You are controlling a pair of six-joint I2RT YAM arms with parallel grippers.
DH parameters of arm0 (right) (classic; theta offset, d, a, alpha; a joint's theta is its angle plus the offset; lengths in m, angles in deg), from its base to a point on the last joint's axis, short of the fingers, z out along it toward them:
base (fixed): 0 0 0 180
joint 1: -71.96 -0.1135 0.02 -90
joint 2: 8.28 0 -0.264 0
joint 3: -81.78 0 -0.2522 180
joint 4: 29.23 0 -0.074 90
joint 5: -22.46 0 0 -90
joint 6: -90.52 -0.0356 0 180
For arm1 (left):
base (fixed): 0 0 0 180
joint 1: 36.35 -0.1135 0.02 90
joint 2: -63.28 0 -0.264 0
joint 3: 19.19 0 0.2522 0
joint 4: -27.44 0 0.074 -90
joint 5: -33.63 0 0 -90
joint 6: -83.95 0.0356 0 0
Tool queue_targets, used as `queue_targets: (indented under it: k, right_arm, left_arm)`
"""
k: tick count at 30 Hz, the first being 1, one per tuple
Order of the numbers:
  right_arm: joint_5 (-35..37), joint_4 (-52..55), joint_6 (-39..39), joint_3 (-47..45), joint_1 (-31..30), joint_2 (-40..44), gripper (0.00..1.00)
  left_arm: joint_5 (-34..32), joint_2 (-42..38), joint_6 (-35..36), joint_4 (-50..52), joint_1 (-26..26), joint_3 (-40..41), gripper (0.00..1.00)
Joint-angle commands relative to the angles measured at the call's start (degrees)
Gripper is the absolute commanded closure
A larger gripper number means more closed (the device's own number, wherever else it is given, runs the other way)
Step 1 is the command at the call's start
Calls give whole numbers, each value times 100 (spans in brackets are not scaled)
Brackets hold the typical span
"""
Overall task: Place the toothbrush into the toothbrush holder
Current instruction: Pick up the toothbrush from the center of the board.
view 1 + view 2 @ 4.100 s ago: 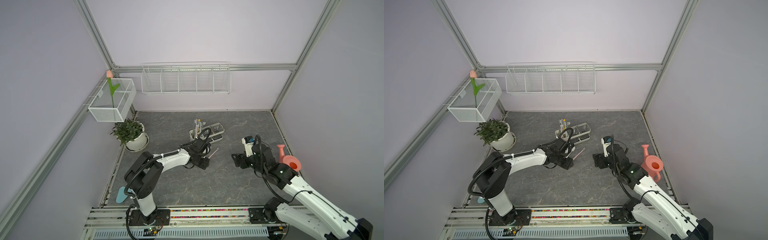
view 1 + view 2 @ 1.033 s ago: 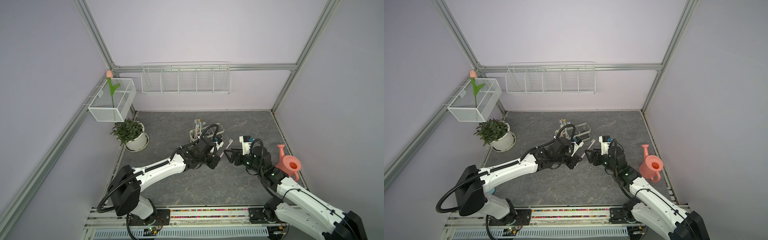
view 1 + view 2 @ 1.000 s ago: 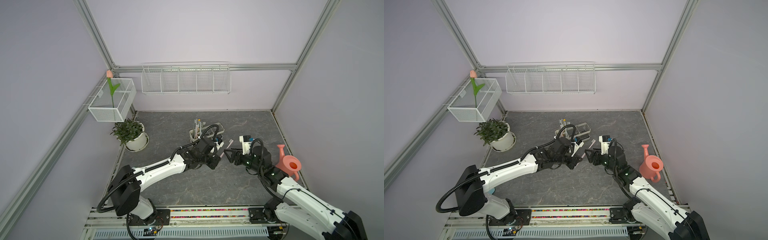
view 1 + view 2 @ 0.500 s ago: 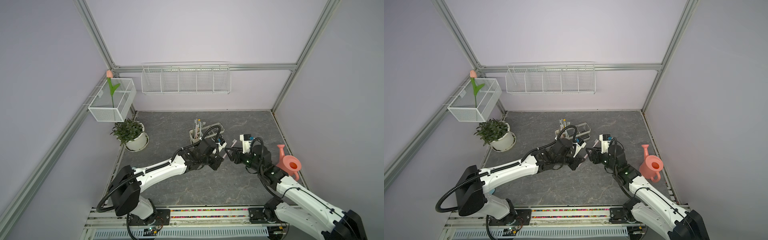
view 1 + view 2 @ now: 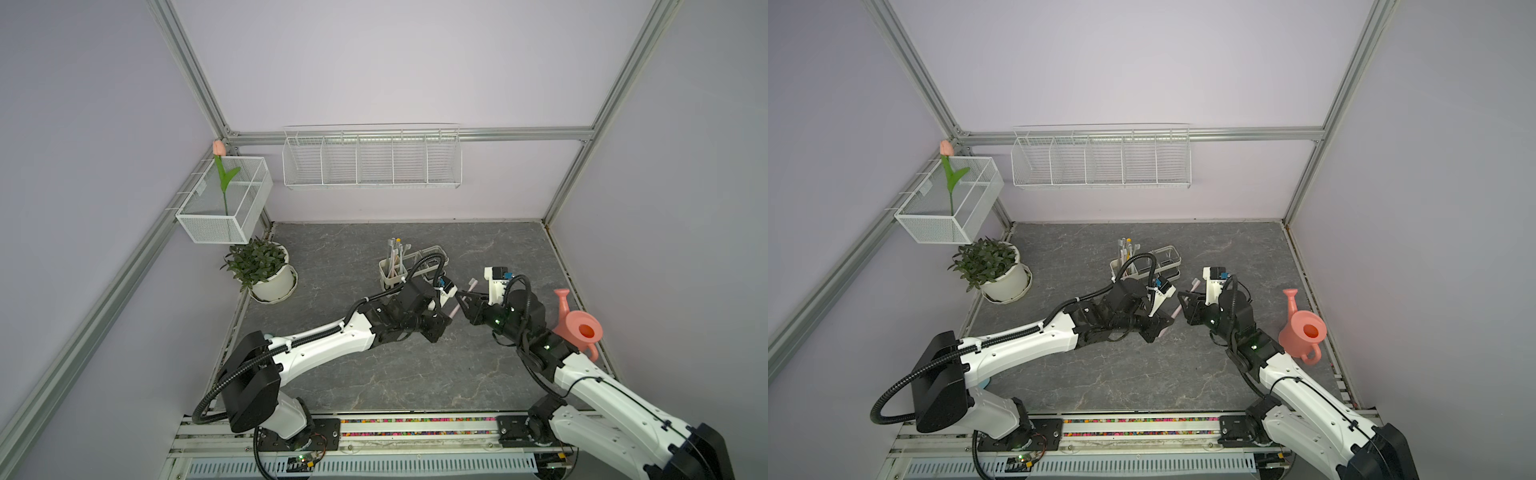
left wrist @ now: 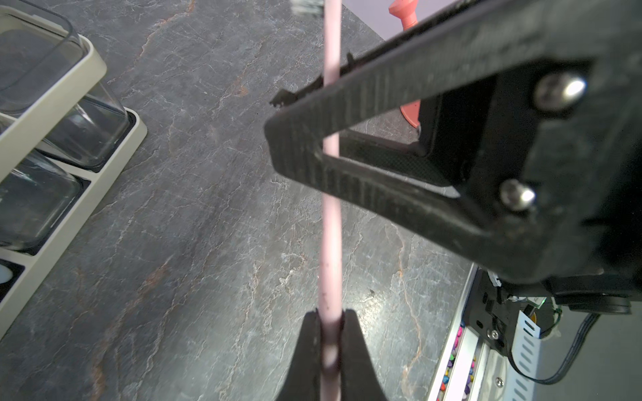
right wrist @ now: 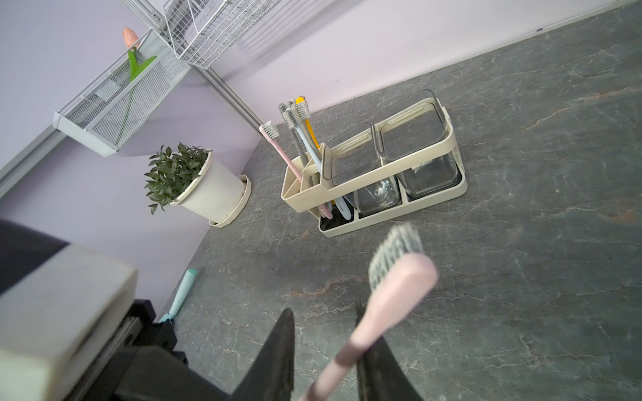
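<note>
Right fingers [image 7: 278, 354] narrowed around pink grey-bristled toothbrush [image 7: 392, 295], not clamped; left fingers [image 6: 309, 354] pinch handle.

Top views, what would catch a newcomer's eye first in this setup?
Mid-table, one pink toothbrush bridges both arms: the left gripper clamps its handle, the right gripper straddles its neck. Behind them stands the cream toothbrush holder, already holding brushes, and a coral watering can sits beside the right arm.
</note>
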Motion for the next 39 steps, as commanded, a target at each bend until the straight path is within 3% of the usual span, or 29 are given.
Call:
queue_targets:
  k: [1, 3, 17, 22, 33, 39]
  right_arm:
    - [51, -156, -83, -8, 31, 68, 80]
    - [62, -120, -79, -1, 30, 46, 93]
    - [299, 336, 144, 168, 49, 108, 93]
    - [468, 706, 300, 354, 63, 207, 93]
    - [919, 1472, 626, 801, 57, 281, 93]
    - [932, 1481, 900, 1176, 61, -114, 93]
  left_arm:
    - [43, 4, -18, -106, 77, -16, 100]
    - [31, 14, -20, -127, 86, -17, 100]
    - [-254, -121, -66, -253, 112, 126, 100]
    - [-342, -131, -93, -247, 112, 119, 81]
    - [-541, -555, -93, 78, 114, -39, 65]
    - [-1321, -1203, -42, 245, 112, 185, 61]
